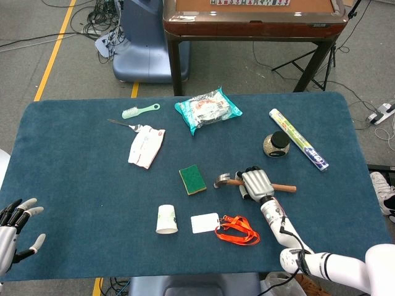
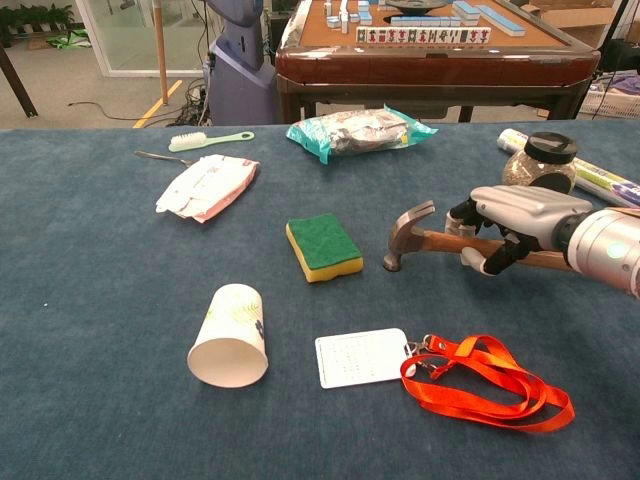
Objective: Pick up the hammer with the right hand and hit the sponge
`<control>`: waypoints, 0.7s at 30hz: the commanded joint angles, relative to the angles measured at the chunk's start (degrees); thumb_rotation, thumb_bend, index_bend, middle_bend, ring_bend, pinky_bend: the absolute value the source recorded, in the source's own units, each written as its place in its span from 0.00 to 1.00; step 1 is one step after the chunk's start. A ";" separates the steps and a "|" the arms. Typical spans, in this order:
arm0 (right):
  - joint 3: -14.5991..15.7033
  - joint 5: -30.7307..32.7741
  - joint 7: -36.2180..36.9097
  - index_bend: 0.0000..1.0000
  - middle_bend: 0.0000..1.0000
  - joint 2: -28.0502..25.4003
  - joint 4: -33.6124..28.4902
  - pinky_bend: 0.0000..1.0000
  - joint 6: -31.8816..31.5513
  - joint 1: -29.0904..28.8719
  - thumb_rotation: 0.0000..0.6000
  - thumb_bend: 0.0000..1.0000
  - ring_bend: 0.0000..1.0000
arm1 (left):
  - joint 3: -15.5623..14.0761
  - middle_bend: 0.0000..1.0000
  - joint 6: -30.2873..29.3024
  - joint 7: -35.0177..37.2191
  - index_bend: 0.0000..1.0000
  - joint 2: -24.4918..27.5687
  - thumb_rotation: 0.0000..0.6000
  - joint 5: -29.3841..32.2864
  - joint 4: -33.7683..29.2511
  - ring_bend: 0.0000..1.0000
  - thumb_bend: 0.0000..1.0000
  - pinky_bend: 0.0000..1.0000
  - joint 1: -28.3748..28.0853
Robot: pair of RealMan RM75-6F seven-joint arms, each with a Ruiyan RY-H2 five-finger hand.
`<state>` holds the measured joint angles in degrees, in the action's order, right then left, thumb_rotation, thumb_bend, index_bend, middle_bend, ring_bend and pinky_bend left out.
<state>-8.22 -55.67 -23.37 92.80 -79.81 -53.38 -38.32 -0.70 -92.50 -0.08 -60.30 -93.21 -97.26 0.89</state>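
Note:
The hammer (image 2: 408,235) has a steel head and a wooden handle, and lies right of the green and yellow sponge (image 2: 323,246). My right hand (image 2: 515,215) grips the handle from above, fingers curled around it. The head points toward the sponge and sits a touch above the cloth. In the head view, the hammer (image 1: 222,180) is a short gap right of the sponge (image 1: 192,179), under my right hand (image 1: 257,183). My left hand (image 1: 13,231) hovers at the table's near left corner with fingers spread, holding nothing.
A tipped paper cup (image 2: 231,335) and a white card on an orange lanyard (image 2: 487,386) lie in front of the sponge. A jar (image 1: 276,144) and a foil roll (image 1: 298,139) stand behind my right hand. A snack pack (image 1: 208,109), a brush (image 1: 139,111) and a white packet (image 1: 146,147) lie further back.

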 commanded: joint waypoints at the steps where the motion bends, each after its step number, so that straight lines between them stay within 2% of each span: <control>1: 0.02 -0.67 0.55 0.55 0.56 0.12 0.12 0.22 -0.52 0.22 1.00 0.61 0.29 | -0.01 0.17 0.00 -0.02 0.28 0.00 1.00 -0.01 -0.02 0.08 0.25 0.13 0.00; 16: 0.51 -6.46 4.18 0.75 0.72 -0.19 0.14 0.22 -3.07 1.45 1.00 0.61 0.48 | 0.02 0.17 -0.10 0.15 0.28 0.00 1.00 -0.02 0.06 0.08 0.25 0.13 0.02; 21: 0.30 -6.82 4.91 0.77 0.75 -1.09 -0.45 0.31 -2.86 1.67 1.00 0.62 0.53 | 0.00 0.17 -0.09 0.03 0.27 -0.04 1.00 -0.07 0.06 0.08 0.25 0.13 0.01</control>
<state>-7.88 -62.46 -18.54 91.80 -80.18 -56.30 -36.68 -0.70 -92.59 -0.05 -60.33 -93.28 -97.20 0.90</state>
